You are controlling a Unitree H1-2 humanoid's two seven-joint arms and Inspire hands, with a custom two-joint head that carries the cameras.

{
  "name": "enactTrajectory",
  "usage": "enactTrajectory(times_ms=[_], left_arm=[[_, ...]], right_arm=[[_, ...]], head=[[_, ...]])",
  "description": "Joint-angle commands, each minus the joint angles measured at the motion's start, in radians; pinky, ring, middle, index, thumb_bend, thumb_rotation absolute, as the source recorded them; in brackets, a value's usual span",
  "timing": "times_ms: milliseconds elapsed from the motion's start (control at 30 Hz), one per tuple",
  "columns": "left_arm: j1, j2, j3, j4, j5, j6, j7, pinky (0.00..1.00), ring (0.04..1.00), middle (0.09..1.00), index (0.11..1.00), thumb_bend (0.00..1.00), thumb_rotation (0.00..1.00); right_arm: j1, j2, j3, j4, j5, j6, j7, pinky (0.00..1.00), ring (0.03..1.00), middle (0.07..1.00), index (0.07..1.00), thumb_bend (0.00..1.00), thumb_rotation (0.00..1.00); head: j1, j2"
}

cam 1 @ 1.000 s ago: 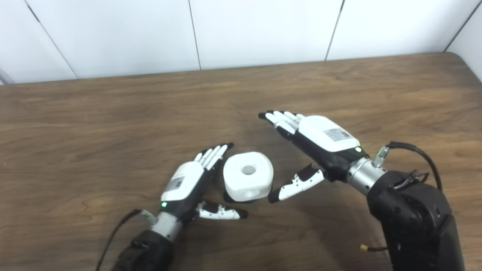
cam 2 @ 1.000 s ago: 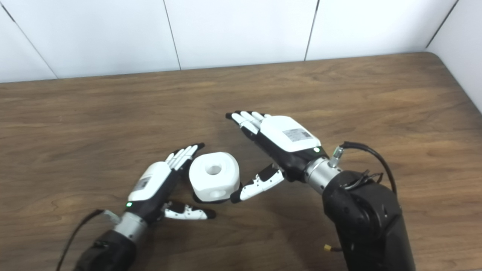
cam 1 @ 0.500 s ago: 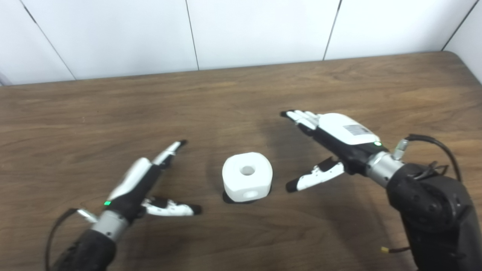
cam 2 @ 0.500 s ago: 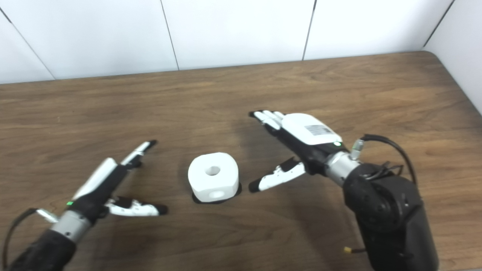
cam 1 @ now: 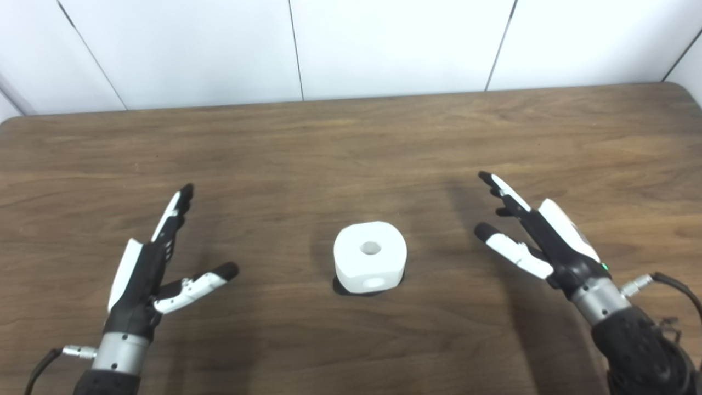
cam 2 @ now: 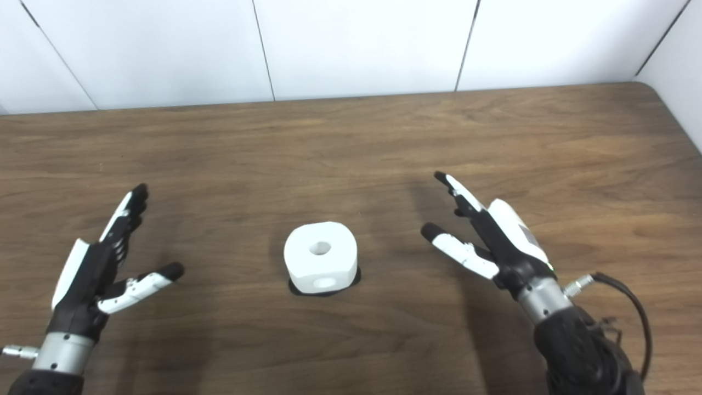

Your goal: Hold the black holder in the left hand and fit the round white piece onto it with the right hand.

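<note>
1. Left eye view: the round white piece is seen near the middle of the brown wooden table, seated on the black holder, of which only a thin dark rim is shown at the base. A hole is seen in the top face of the piece, and a shallow round recess in its front side.
2. Left eye view: the left hand is held well apart from the piece, on its left, fingers stretched forward and thumb spread wide toward the piece. Nothing is held.
3. Left eye view: the right hand is held well apart on the right side, fingers extended, thumb splayed inward. Nothing is gripped.
4. Right eye view: the same layout is recorded. The white piece is shown between both hands, touched by neither.
5. Right eye view: the left hand and right hand are both spread wide and empty. White wall panels are seen behind the table.
</note>
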Motion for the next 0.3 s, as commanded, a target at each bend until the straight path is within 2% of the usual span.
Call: enactTrajectory(times_ms=[0,33,267], left_arm=[[0.002,-0.008,0.014,0.005,-0.008,-0.090,0.046,0.99,1.000,1.000,1.000,0.98,0.62],[0.010,-0.011,0.016,0.014,-0.007,-0.109,0.057,0.98,1.000,1.000,1.000,0.95,0.66],[0.042,-0.039,0.028,0.068,-0.013,-0.175,0.098,0.96,0.999,1.000,1.000,0.84,0.71]], right_arm=[[0.014,0.002,-0.019,-0.010,0.056,-0.069,-0.074,0.85,0.937,0.972,0.976,0.57,1.00],[0.030,0.008,-0.025,-0.003,0.079,-0.076,-0.091,0.86,0.940,0.976,0.980,0.57,1.00],[0.102,0.056,-0.037,0.032,0.203,-0.123,-0.191,0.85,0.952,0.992,0.988,0.53,1.00]], head=[[0.000,0.000],[0.000,0.000],[-0.017,0.001]])
